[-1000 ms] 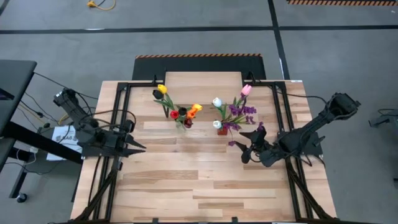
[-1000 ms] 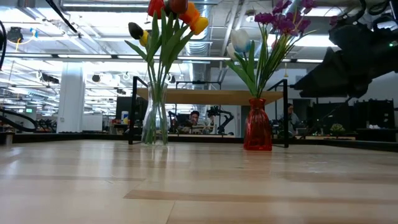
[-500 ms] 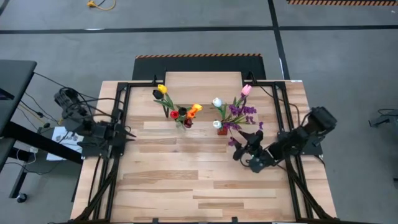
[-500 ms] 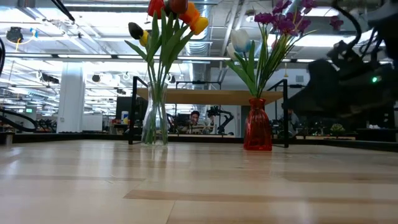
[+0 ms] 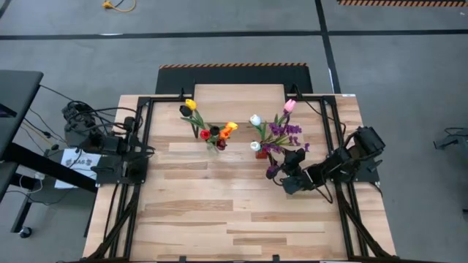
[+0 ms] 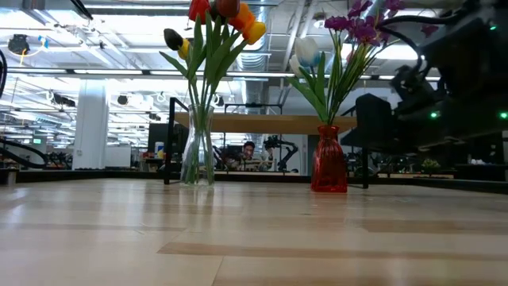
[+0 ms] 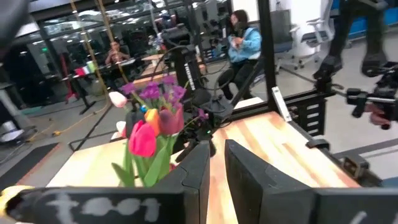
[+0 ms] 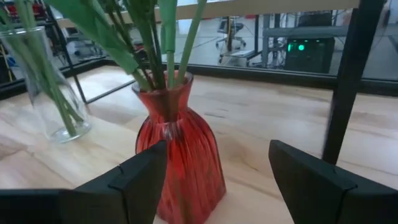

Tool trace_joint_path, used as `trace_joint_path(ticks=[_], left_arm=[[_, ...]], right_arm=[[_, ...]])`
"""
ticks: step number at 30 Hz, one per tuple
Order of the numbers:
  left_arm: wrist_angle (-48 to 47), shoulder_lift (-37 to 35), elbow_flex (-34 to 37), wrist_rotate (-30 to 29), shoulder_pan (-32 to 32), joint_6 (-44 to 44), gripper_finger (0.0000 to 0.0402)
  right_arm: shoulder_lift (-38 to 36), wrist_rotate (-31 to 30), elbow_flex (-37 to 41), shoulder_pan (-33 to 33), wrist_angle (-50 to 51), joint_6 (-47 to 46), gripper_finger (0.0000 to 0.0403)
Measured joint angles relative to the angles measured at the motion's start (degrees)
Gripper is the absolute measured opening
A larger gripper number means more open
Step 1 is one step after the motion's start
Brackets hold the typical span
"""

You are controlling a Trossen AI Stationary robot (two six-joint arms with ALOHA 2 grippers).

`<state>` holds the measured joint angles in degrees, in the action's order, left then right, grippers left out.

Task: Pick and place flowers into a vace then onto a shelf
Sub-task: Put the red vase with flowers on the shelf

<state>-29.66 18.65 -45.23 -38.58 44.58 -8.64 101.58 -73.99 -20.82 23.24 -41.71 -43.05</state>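
Observation:
A red vase (image 5: 259, 153) (image 8: 183, 165) stands on its base on the plank table and holds white and pink tulips with purple sprigs (image 5: 276, 130). A clear glass vase (image 5: 214, 144) (image 6: 197, 155) stands beside it with yellow, red, orange and dark tulips (image 5: 208, 126). The shelf (image 5: 241, 93) (image 6: 270, 123) is behind both vases. My right gripper (image 5: 278, 174) (image 8: 217, 149) is open, low over the table just right of the red vase, its fingers either side of the vase's near face without touching. My left gripper (image 5: 146, 152) (image 7: 217, 171) waits at the left edge, open by a narrow gap.
Black frame rails (image 5: 139, 139) run along both table sides, and the shelf's thin black legs (image 8: 348, 74) stand close behind the red vase. Bare planks (image 5: 219, 212) fill the table's near half. People sit at desks in the room beyond.
My right arm has folded in and come down, bringing its open gripper lower and a little toward the red vase. My left gripper has drawn back toward the table's left edge. Both vases and their flowers have stayed put.

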Motion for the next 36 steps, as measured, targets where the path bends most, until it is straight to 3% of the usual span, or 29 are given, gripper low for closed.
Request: trace_joint_path(ticks=[6, 17, 26, 36], left_arm=[[-1.16, 0.02, 0.00, -1.39, 0.00, 0.04, 0.0041], [-1.46, 0.04, 0.00, -1.40, 0.00, 0.08, 0.0041], [-1.52, 0.04, 0.00, -1.34, 0.00, 0.09, 0.0041], [-1.94, 0.04, 0.00, -1.30, 0.00, 0.33, 0.0041]], right_arm=[[-0.13, 1.31, -0.20, -0.97, -0.70, 1.49, 0.0291], [-0.13, 4.58, -4.87, -1.26, -0.77, 14.37, 0.0311], [-0.13, 2.09, -4.96, -2.11, -0.74, 14.64, 0.0311], [-0.13, 7.12, -4.96, -6.77, -0.79, 14.62, 0.0311]])
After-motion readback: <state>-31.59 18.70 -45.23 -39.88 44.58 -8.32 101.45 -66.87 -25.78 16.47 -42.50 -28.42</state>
